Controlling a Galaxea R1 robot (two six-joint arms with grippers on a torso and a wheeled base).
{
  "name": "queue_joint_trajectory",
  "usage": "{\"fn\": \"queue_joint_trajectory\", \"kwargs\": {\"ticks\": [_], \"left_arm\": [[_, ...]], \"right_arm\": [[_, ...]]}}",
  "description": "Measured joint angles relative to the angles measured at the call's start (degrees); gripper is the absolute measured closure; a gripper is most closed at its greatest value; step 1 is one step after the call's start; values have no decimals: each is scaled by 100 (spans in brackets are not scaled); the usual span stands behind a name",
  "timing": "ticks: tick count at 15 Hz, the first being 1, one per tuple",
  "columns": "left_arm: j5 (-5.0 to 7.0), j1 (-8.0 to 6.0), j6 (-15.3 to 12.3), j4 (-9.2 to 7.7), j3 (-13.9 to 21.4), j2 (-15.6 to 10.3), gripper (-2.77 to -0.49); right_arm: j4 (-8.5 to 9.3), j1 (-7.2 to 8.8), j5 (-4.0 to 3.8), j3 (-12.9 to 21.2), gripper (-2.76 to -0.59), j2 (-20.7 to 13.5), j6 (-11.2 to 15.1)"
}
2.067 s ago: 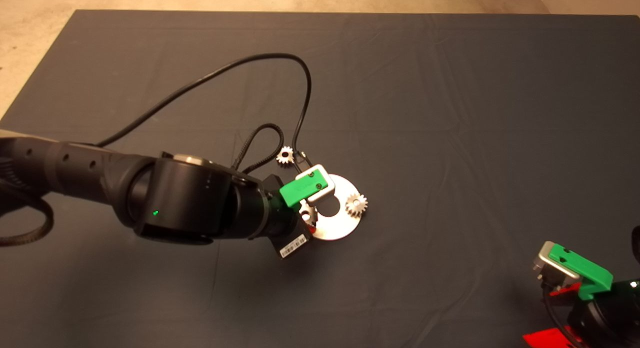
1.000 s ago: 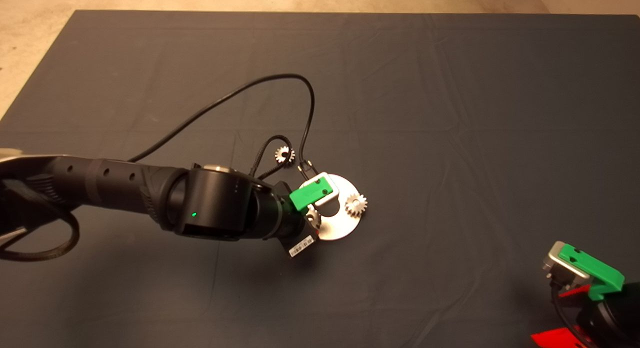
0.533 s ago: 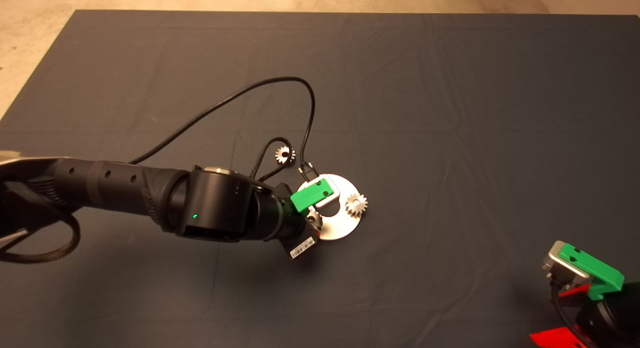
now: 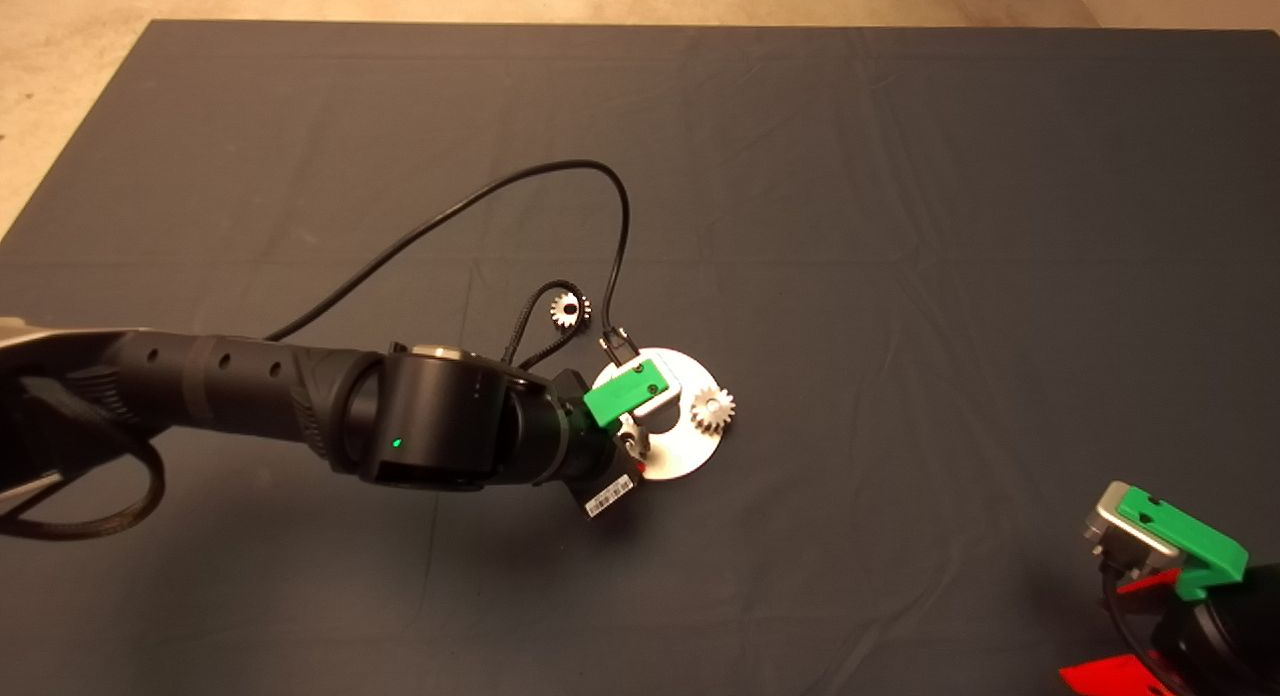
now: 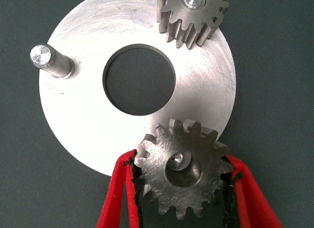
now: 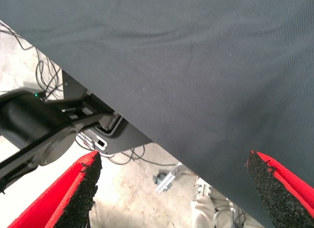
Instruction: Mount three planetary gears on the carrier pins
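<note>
On a creased dark mat (image 4: pixel 900 226) over pale concrete floor (image 4: pixel 60 86), the left gripper (image 5: pixel 182 189) clamps a gear (image 5: pixel 184 174) above the disc (image 5: pixel 206 100); the right gripper (image 6: pixel 176 189) gapes wide.

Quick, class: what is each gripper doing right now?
Left gripper: shut on a gear, over the disc edge.
Right gripper: open, holding nothing, parked at the mat edge.

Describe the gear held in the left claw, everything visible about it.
The held gear is a small silvery-grey metal spur gear with short blunt teeth and a scuffed flat face. Its bore shows a pin tip off-centre inside it, so it does not look fully seated. The left claw is shut on it, black pads pressing opposite sides, and it overlaps the pale disc's edge.
</note>
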Motion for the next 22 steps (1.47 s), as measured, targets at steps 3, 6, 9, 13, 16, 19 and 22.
{"fn": "queue_joint_trajectory", "kwargs": {"ticks": [3, 6, 9, 13, 16, 19, 22], "left_arm": [[-44, 0, 128, 0, -44, -2, -65], [-52, 0, 133, 0, -46, -10, -65], [-68, 0, 169, -2, -49, -13, -65], [-68, 0, 169, -2, -49, -13, -65], [-71, 0, 169, -2, -46, -18, -65], [-67, 29, 169, -9, -49, -46, -65], [-66, 50, 169, 5, -50, -51, -64]], "right_arm": [[0, 0, 0, 0, -220, 2, 0], [0, 0, 1, 0, -220, 2, 0], [0, 0, 0, 0, -220, 1, 0], [0, 0, 0, 0, -220, 2, 0], [0, 0, 0, 0, -220, 2, 0], [0, 0, 0, 0, -220, 2, 0], [0, 0, 0, 0, -220, 2, 0]]}}
